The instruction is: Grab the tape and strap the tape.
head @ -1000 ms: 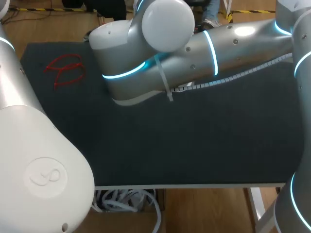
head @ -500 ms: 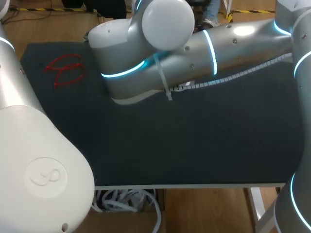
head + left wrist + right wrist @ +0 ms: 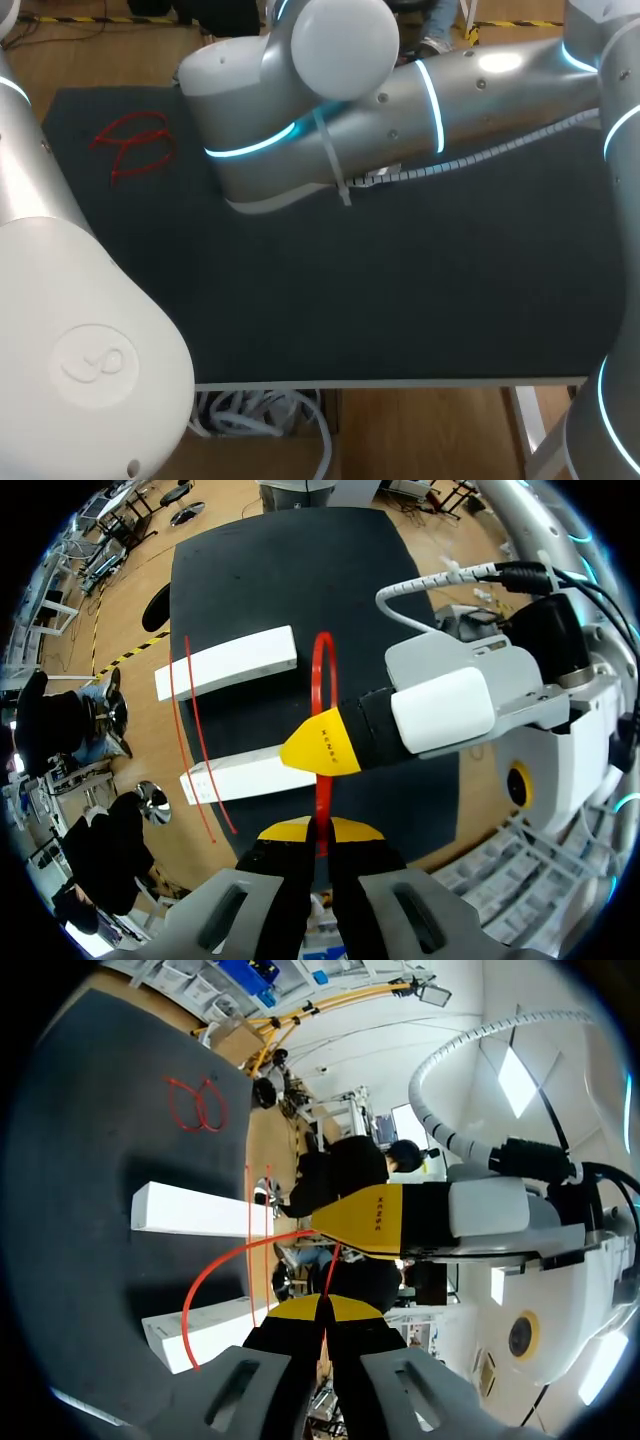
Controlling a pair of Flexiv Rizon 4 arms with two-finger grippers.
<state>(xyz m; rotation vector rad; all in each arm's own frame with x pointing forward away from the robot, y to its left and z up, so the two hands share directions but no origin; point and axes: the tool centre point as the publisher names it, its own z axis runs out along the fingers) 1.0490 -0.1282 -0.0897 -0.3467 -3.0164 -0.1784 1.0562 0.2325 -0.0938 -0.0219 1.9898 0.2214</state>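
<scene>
Head view: the right arm (image 3: pixel 480 90) lies across the dark, felt-like counter (image 3: pixel 400 300), hiding both claws; loose red coils (image 3: pixel 130 145) rest near the counter's far left corner

Left wrist view: the left claw (image 3: pixel 320 832) is pinching the tape (image 3: pixel 322 795), a thin glossy red band standing in a narrow loop above two white rectangular blocks (image 3: pixel 225 662); pulled hard, it could slip out or snap

Right wrist view: the right claw (image 3: pixel 322 1310) is pressed together on that band, whose slack bow might snag a block's corner
</scene>
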